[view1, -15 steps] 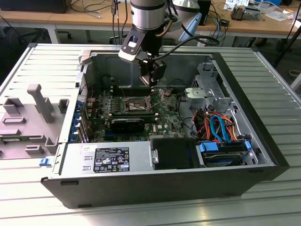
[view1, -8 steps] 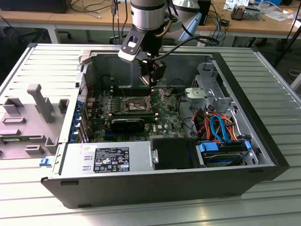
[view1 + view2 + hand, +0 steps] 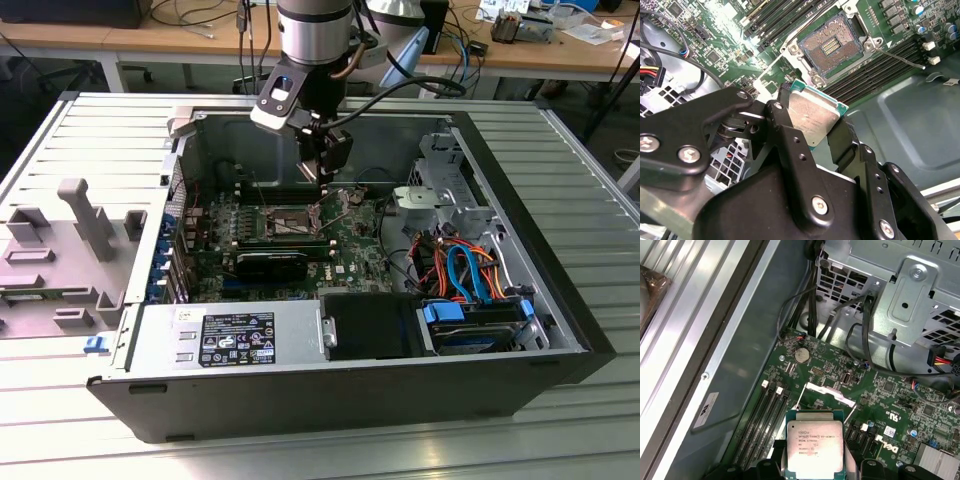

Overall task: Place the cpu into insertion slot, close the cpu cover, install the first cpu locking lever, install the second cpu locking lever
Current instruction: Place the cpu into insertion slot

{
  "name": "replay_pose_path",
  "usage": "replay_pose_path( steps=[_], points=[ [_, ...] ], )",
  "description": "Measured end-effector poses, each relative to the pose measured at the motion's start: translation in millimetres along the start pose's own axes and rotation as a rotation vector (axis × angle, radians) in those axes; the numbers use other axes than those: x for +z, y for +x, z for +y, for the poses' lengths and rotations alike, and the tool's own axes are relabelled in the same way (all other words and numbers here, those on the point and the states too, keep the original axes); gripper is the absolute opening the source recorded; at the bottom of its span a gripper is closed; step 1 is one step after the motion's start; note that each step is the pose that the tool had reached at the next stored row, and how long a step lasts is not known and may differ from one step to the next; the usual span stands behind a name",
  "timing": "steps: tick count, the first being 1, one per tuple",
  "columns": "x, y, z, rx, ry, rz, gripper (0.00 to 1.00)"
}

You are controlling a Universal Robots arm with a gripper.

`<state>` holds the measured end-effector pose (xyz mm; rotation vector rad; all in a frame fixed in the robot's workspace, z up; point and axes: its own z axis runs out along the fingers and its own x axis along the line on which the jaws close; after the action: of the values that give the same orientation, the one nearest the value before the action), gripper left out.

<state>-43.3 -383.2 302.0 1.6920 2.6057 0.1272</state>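
Observation:
My gripper [image 3: 814, 131] is shut on the cpu [image 3: 812, 116], a flat square chip with a dull silver top and a green edge, one black finger [image 3: 784, 125] on each side. In the first wrist view the cpu [image 3: 815, 447] hangs above the green motherboard. The insertion slot [image 3: 832, 45] lies open with its dark pin field bare, a short way from the chip. In the exterior view my gripper [image 3: 325, 178] hovers inside the computer case, just above and to the right of the insertion slot [image 3: 285, 222]. A silver plate [image 3: 829, 392], seemingly the raised cpu cover, stands beyond the chip.
A thin wire lever [image 3: 901, 58] sticks out beside the socket. Long black memory slots [image 3: 875, 65] flank it. A black card [image 3: 272, 264], the power supply [image 3: 225, 338], a drive cage [image 3: 450, 185] and orange and blue cables [image 3: 465, 268] crowd the case.

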Motion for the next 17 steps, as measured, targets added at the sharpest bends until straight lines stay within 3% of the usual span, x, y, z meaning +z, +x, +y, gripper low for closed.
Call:
replay_pose_path(
  steps=[17],
  points=[
    [0.9,0.0,-0.1,0.022,-0.0004,-0.0019,0.55]
  ],
)
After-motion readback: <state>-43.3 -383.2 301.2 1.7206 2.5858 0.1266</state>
